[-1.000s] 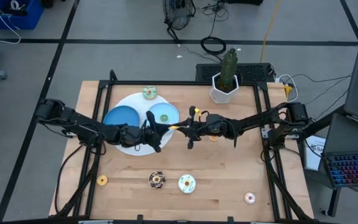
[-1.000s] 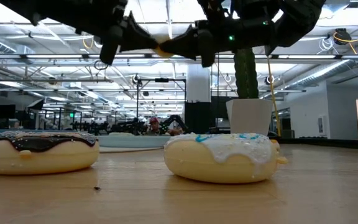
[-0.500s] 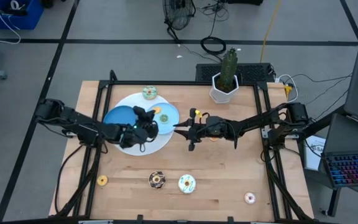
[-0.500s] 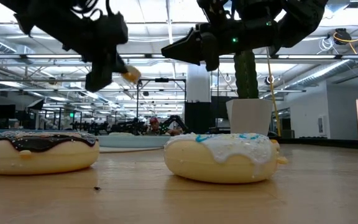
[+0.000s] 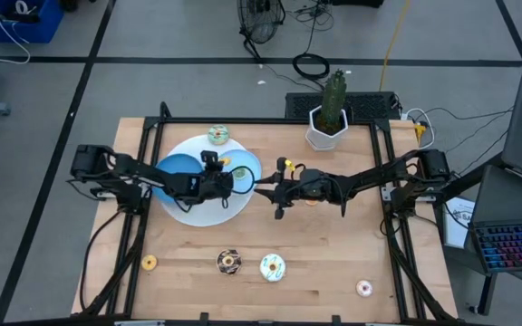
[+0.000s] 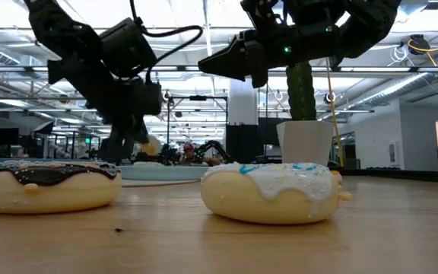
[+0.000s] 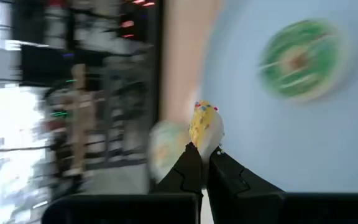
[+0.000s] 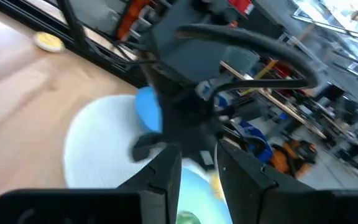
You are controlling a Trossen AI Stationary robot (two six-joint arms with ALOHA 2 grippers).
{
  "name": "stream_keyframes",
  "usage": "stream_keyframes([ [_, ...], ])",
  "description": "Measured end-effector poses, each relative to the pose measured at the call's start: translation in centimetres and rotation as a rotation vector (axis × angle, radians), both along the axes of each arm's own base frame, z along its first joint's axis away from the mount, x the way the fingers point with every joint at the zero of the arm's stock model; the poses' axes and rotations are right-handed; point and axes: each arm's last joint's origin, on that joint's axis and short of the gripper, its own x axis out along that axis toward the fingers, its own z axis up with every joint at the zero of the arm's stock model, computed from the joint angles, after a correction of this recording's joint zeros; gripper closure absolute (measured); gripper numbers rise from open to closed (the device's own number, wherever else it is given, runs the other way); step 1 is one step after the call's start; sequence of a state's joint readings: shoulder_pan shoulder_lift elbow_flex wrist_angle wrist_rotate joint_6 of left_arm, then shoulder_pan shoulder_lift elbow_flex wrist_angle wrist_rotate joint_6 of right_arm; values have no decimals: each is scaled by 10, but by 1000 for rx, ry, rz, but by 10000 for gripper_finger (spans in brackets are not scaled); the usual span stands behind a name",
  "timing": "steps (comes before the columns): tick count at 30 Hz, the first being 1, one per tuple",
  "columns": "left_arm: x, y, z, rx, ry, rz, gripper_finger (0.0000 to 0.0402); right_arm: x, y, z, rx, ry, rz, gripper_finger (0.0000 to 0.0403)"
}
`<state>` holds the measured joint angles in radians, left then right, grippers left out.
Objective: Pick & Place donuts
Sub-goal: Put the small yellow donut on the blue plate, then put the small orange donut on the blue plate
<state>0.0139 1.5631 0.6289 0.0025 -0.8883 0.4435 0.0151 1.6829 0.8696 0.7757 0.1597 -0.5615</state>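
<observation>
Donut (image 7: 204,123) | clamped in left hand (image 7: 205,149), over plate (image 5: 184,204) | right hand (image 8: 196,163) apart, midair

Yellow sprinkled donut (image 7: 204,124) pinched edgewise; several donuts lie scattered.

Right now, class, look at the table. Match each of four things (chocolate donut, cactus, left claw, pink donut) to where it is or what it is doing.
Things:
1. chocolate donut
2. cactus
3. left claw
4. pink donut

Places or states:
a. stands in a white pot at the far edge
b. lies alone at the near right corner of the table
c. shut on a yellow donut above the blue plate
d. lies near the front edge, beside the white-iced donut

Pairs: 1-d, 2-a, 3-c, 4-b
</observation>
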Motion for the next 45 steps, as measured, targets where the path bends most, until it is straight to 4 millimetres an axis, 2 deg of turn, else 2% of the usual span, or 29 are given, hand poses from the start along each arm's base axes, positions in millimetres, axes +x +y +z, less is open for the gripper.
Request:
stream_keyframes([
  [2, 2, -1, -5, -81, -18, -27, 394, 0, -1, 0, -4, 4, -31, 309],
  [6, 3, -1, -12, -135, -33, -14, 392, 0, -2, 0, -12, 3, -78, 307],
  [13, 0, -1, -16, -256, -73, 22, 354, 0, -2, 0, -12, 3, -76, 307],
  [18, -1, -6, -17, -301, -94, 32, 342, 0, -2, 0, -8, 4, -77, 301],
  [24, -3, -13, -12, -284, -143, 69, 340, -1, -2, -1, -9, 16, -76, 275],
  [28, -5, -15, -1, -285, -230, 101, 331, -1, -2, -2, -9, 17, -76, 249],
  [31, -6, -16, 8, -308, -286, 105, 306, -1, -2, -2, -9, 17, -76, 230],
  [36, -10, -15, 9, -312, -277, 130, 239, -1, -2, -2, -4, 16, -76, 210],
  [41, -12, -15, 7, -319, -250, 138, 171, -1, -2, -2, 9, 13, -79, 202],
  [45, -13, -18, 14, -308, -268, 111, 137, -1, -2, -2, 22, 18, -81, 203],
])
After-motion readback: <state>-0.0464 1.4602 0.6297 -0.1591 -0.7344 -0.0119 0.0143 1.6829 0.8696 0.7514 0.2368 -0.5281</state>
